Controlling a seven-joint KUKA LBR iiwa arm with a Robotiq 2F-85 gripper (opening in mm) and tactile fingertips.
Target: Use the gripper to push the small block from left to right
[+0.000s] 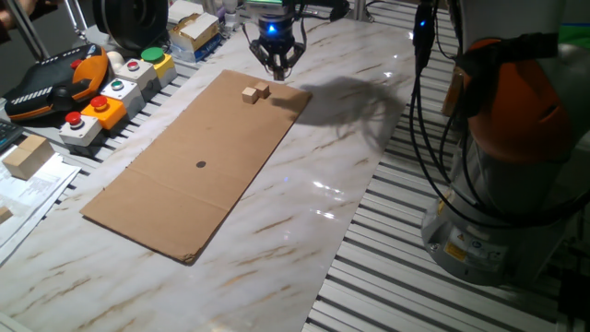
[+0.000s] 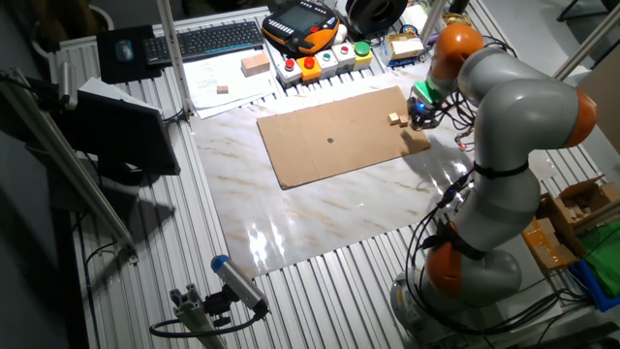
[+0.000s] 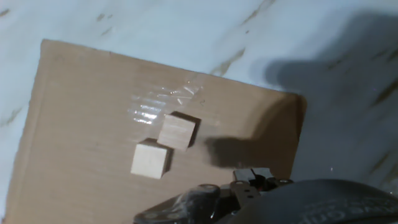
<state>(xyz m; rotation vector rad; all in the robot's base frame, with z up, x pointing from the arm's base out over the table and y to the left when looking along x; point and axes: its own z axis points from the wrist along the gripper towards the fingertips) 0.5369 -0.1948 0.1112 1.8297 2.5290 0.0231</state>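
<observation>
Two small pale wooden blocks (image 1: 250,93) (image 1: 263,89) lie corner to corner near the far end of a brown cardboard sheet (image 1: 184,175); I cannot tell which is the task's small block. In the hand view the pair shows as one block (image 3: 150,160) and another (image 3: 176,131) just up and right of it. The other fixed view shows them as two small blocks side by side. My gripper (image 1: 278,70) hovers just beyond them over the sheet's far corner, under a glowing blue wrist light. Its fingers look shut with nothing between them and are apart from the blocks.
Push-button boxes (image 1: 115,92) and an orange teach pendant (image 1: 55,78) line the left edge. A larger wooden block (image 1: 26,155) rests on papers. The arm's base (image 1: 498,194) and cables stand at right. A black dot (image 1: 201,165) marks the cardboard's middle.
</observation>
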